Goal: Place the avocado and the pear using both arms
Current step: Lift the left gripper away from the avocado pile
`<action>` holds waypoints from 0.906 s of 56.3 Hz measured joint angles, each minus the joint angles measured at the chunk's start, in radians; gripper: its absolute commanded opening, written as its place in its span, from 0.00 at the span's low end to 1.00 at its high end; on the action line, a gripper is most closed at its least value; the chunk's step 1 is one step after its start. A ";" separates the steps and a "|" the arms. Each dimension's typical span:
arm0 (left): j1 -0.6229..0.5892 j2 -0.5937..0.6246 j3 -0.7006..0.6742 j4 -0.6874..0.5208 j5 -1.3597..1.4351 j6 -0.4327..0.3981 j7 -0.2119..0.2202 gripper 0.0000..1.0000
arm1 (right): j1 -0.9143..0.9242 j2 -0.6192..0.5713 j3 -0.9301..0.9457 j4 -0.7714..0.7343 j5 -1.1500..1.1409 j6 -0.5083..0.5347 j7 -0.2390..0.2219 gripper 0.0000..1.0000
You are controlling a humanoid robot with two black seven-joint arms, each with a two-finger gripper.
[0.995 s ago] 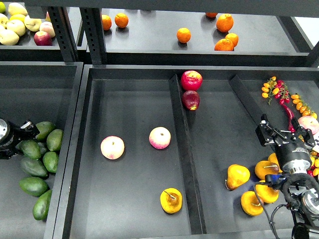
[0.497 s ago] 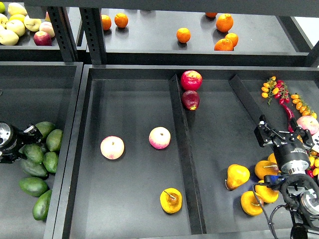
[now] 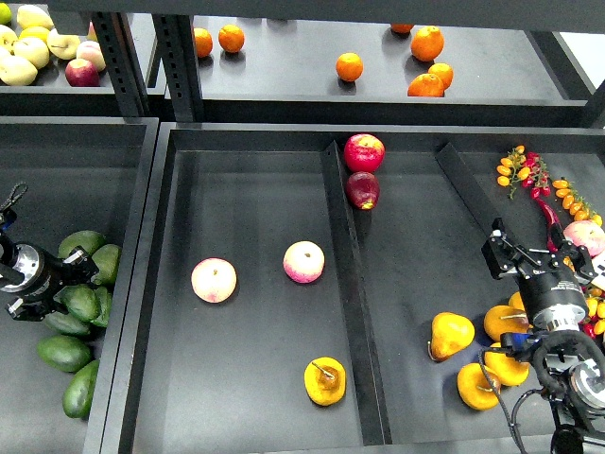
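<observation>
While sorted by kind, avocados (image 3: 80, 303) heaped in the left tray, pears (image 3: 451, 334) bunched at the right compartment's near corner, one stray pear (image 3: 324, 380) alone in the middle compartment with two pink-yellow fruits (image 3: 214, 280). Probably laid out so for one pick per arm. Left claw (image 3: 77, 274) down among the avocados, touching the heap; spread wide, grip impossible to tell. Right claw (image 3: 503, 248) parted, empty, just above the pears.
</observation>
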 measured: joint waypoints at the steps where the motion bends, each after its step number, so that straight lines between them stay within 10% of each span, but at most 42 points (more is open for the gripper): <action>1: -0.001 0.000 0.000 0.000 0.000 0.000 0.000 0.98 | 0.000 0.000 0.000 0.000 0.000 0.000 0.000 1.00; 51: -0.154 0.070 -0.308 0.006 -0.245 0.000 0.000 0.99 | 0.002 0.008 -0.006 -0.009 -0.015 0.000 -0.002 1.00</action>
